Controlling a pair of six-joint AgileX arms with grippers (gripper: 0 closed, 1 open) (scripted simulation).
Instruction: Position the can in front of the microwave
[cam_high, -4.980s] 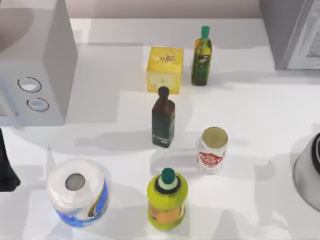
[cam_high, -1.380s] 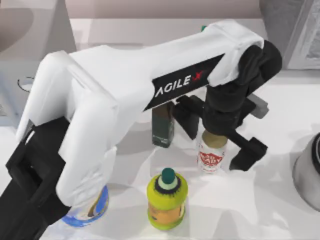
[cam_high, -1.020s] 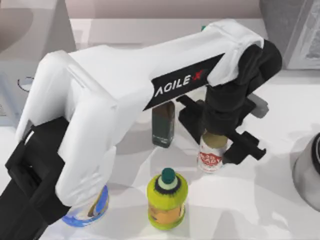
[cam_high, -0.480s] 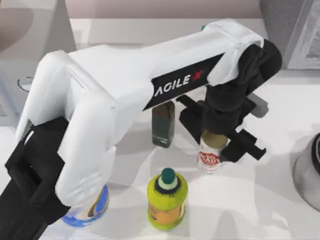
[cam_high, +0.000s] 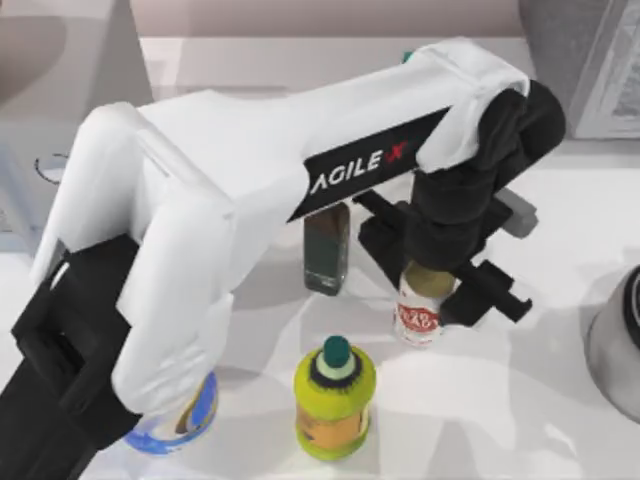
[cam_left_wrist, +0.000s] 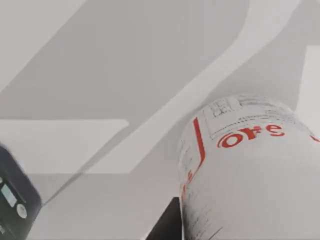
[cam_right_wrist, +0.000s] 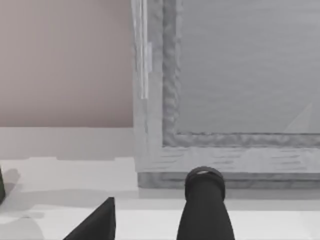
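The can (cam_high: 418, 316), white with a red logo, stands right of the table's middle, and my left gripper (cam_high: 430, 282) is shut on its upper part from above. One black finger (cam_high: 385, 238) sits behind it and the other (cam_high: 490, 295) to its right. The left wrist view shows the can (cam_left_wrist: 250, 170) very close, with a black finger (cam_left_wrist: 167, 225) against its side. The microwave (cam_high: 30, 70) is at the back left, partly hidden by my left arm, with part of one knob (cam_high: 48, 165) showing. My right gripper (cam_right_wrist: 150, 222) is open and faces a grey appliance (cam_right_wrist: 225, 100).
A dark bottle (cam_high: 326, 250) stands just left of the can. A yellow-green jar (cam_high: 335, 395) is in front of it. A paper roll (cam_high: 190, 420) peeks from under my left arm. A grey ribbed appliance (cam_high: 590, 60) fills the back right, and a grey round object (cam_high: 620, 345) sits at the right edge.
My left gripper's fingers closed onto the can. In the last half second the can's label has shifted slightly, as if it is turned or lifted a little. The right arm stayed put.
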